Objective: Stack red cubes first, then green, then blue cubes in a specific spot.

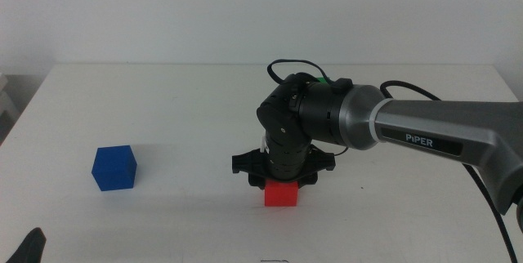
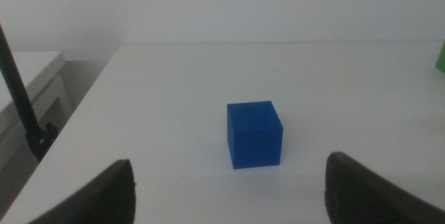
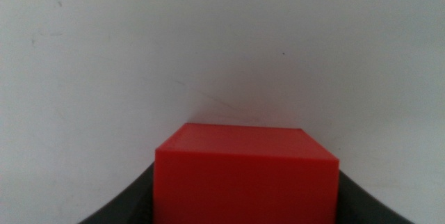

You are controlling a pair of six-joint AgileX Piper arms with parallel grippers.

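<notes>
The red cube [image 1: 282, 193] rests low on the white table, right of centre and toward the front. My right gripper [image 1: 282, 183] comes down on it from above, shut on the red cube. In the right wrist view the red cube [image 3: 247, 182] fills the space between the dark jaws of the right gripper [image 3: 247, 206]. The blue cube [image 1: 113, 167] stands alone at the left. It sits ahead of my left gripper [image 2: 229, 196], which is open and waits at the bottom left corner [image 1: 31, 247]. A green sliver [image 2: 441, 57] shows at the left wrist view's edge.
The right arm's grey link [image 1: 441, 132] reaches in from the right over the table. A black cable [image 1: 286, 65] loops above its wrist. The white table [image 1: 180, 100] ends at a pale wall behind.
</notes>
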